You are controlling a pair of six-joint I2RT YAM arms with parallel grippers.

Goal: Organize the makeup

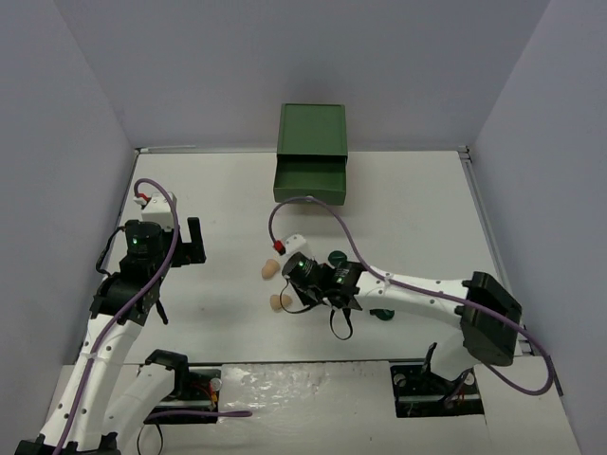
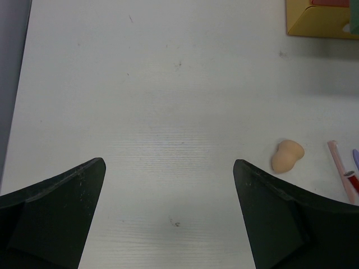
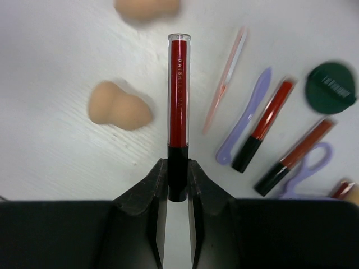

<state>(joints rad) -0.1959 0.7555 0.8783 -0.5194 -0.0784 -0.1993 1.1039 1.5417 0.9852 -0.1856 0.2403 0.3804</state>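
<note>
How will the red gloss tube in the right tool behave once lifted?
The red gloss tube looks rigid, so it probably won't sag. The right tool grips only its black cap end, so it may pivot. Its smooth round body would likely roll if dropped.

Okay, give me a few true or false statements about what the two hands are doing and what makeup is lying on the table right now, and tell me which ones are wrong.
1. The right hand is closed on a red-and-black tube, gripping its black end. True.
2. The left hand is holding a sponge. False: the left hand is open and empty. A tan sponge lies on the table, apart from it.
3. A dark green round disc lies on the table. True.
4. No other red-and-black tube lies on the table. False: at least two more red-and-black tubes lie there, next to a lilac tool.
</note>
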